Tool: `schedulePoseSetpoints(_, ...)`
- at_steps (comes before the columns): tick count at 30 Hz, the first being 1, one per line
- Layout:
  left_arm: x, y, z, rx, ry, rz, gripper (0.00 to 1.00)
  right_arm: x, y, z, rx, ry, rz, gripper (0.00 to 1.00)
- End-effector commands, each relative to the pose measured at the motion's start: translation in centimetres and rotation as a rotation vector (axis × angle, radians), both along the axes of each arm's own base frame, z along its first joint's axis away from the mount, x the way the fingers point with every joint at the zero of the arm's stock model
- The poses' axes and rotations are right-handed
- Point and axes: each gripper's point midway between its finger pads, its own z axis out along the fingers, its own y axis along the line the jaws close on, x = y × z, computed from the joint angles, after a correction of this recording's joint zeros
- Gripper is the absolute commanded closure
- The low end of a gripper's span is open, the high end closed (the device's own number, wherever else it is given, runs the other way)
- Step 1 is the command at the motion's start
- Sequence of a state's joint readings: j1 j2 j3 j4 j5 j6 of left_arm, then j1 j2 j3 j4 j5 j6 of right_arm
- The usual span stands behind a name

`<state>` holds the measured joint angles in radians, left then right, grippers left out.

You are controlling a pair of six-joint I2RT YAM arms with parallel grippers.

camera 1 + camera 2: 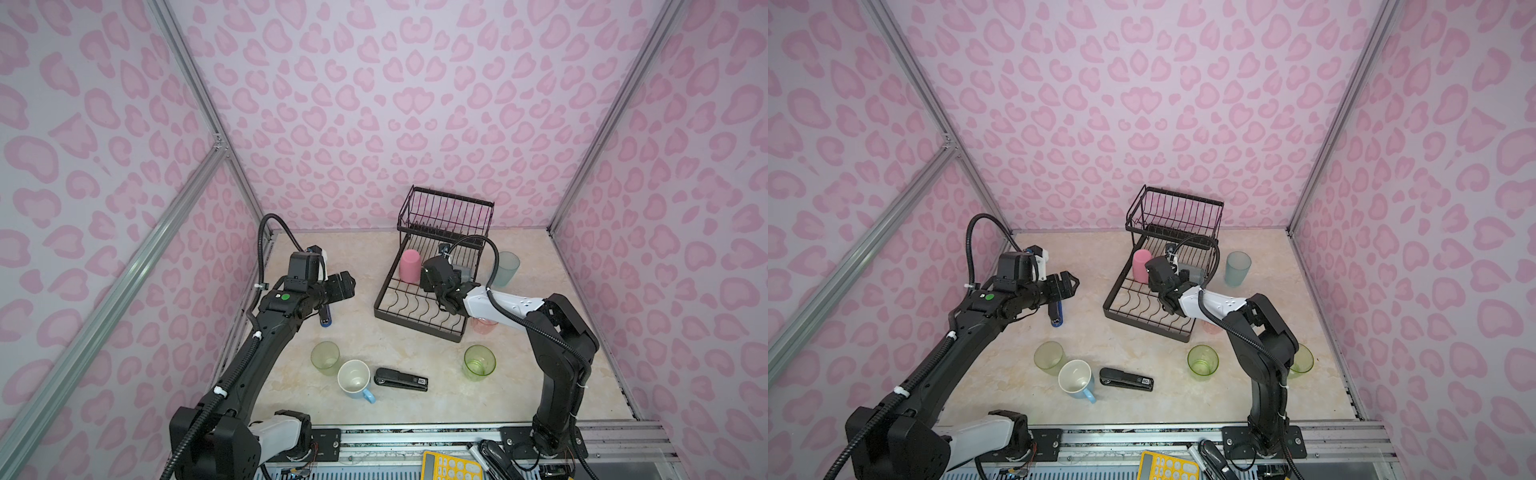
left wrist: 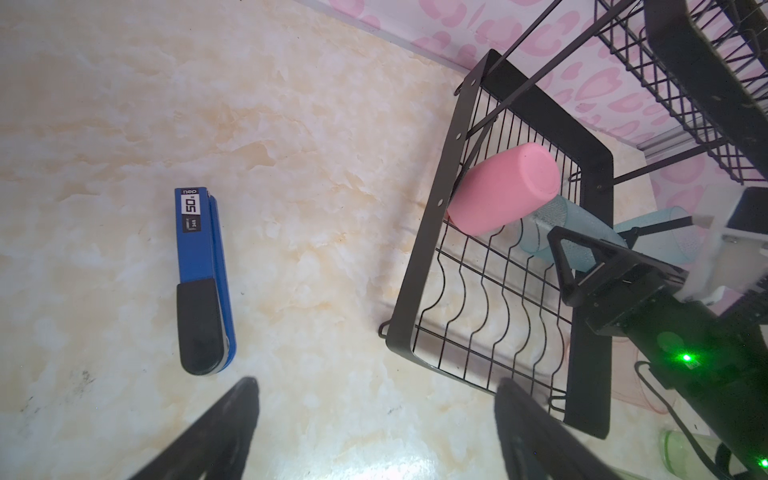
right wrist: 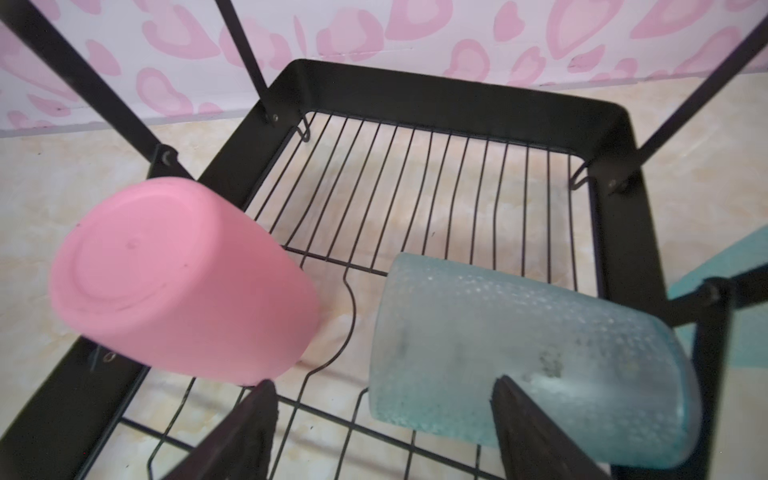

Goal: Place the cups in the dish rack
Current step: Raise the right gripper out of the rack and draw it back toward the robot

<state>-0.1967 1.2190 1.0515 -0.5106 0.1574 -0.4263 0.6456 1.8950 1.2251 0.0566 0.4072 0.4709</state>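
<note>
Pink cup (image 3: 183, 282) upturned in dish rack (image 3: 457, 95) lower tray, base up, likely to drain; frosted blue cup (image 3: 519, 332) tilted beside it. Right hand (image 3: 382, 390) over tray, jaws spread, nothing clamped, one finger beside frosted blue cup. Left hand (image 2: 376, 382) open, empty, above desk (image 2: 311, 166) near blue stapler (image 2: 199, 274). Mug (image 1: 354, 376), green cup (image 1: 479, 362) on desk, not yet loaded.

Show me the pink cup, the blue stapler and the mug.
pink cup (image 2: 498, 193): left wrist view, side wall.
blue stapler (image 2: 199, 253): left wrist view, blue body.
mug (image 1: 354, 378): a top view, inside bottom.
</note>
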Motion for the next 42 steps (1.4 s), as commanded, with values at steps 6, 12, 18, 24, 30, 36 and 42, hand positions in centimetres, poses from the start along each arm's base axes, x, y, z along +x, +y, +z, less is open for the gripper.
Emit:
schedulePoseSetpoints(6,-0.1,0.0,0.0,-0.003,-0.003,-0.003,0.09,-0.7,3.6,0.4,0.056,-0.009,0.180,0.21)
schedulePoseSetpoints(12,-0.1,-0.1,0.0,-0.006,-0.001,-0.005,0.09,-2.3,4.3,1.2,0.050,-0.024,0.231,0.21)
schedulePoseSetpoints(18,-0.1,-0.2,0.0,-0.013,-0.003,-0.006,0.09,-4.6,2.6,2.3,0.025,-0.040,0.224,0.21)
schedulePoseSetpoints(24,-0.2,-1.1,-0.1,-0.039,-0.004,-0.050,0.12,-7.2,-0.2,3.1,0.006,-0.037,0.195,0.21)
schedulePoseSetpoints(30,0.3,-2.4,-0.3,-0.068,-0.004,-0.124,0.15,-9.0,-4.0,3.9,-0.003,0.004,0.109,0.22)
schedulePoseSetpoints(36,1.1,-4.2,-1.3,-0.155,0.007,-0.205,0.20,-11.1,-7.6,4.1,0.086,0.018,0.053,0.23)
schedulePoseSetpoints(42,1.2,-5.4,-1.9,-0.211,0.002,-0.254,0.21,-13.5,-11.3,4.6,0.106,0.016,0.002,0.23)
